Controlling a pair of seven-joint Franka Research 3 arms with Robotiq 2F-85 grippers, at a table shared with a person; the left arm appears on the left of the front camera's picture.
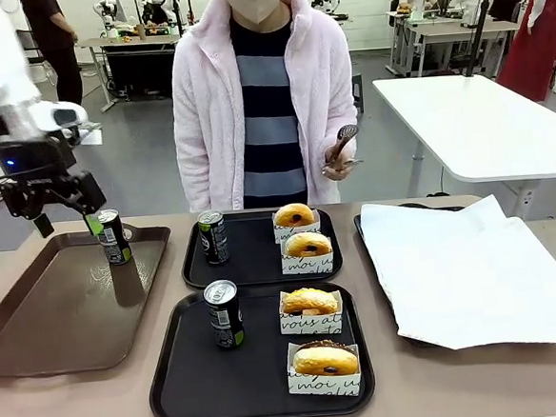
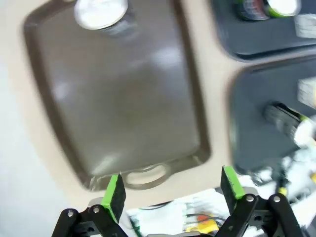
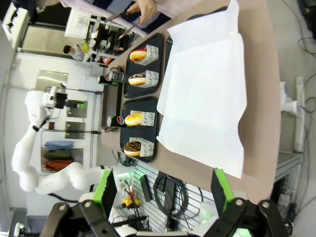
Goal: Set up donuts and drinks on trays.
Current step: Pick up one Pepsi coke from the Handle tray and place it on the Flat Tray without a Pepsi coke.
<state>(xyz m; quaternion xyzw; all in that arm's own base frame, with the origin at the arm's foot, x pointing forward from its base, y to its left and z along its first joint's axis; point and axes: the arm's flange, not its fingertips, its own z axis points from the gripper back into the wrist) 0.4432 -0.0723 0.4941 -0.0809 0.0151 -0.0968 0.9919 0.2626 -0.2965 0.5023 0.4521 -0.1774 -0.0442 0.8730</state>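
Two black trays lie mid-table. The far tray (image 1: 255,260) carries a dark can (image 1: 213,237) and two sleeved donuts (image 1: 294,217) (image 1: 308,247). On the near tray (image 1: 190,377) stand a can (image 1: 224,314), a yellow donut (image 1: 310,305) and a chocolate-topped donut (image 1: 325,363). A third can (image 1: 113,236) stands at the far end of the brown tray (image 1: 57,319). My left gripper (image 1: 67,221) hangs open just left of that can, holding nothing; from its wrist the can top (image 2: 101,12) lies far ahead of the gripper (image 2: 173,190). My right gripper (image 3: 162,187) is open and off the table's edge.
A tray lined with white paper (image 1: 473,271) fills the right side of the table. The person stands at the far edge holding tongs (image 1: 342,142). A bare strip of table (image 1: 388,411) runs along the near edge.
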